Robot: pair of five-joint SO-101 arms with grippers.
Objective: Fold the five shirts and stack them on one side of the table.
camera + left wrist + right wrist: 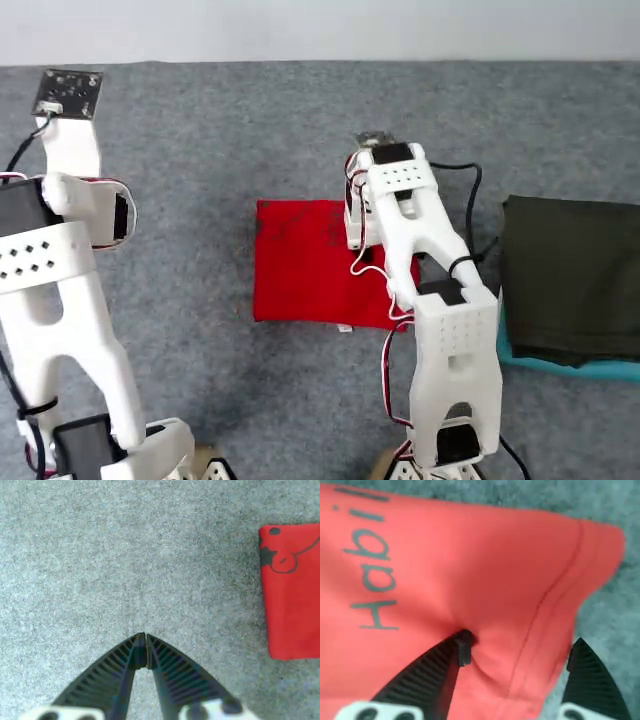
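High view: folded red cotton shirt with dark print lies mid-table. My right gripper is spread astride its hem, one finger denting the cloth. Left gripper is pressed together over grey carpet. Folded dark olive shirt tops a teal shirt at the table's side. I judge red stacks next, with three of five accounted for.
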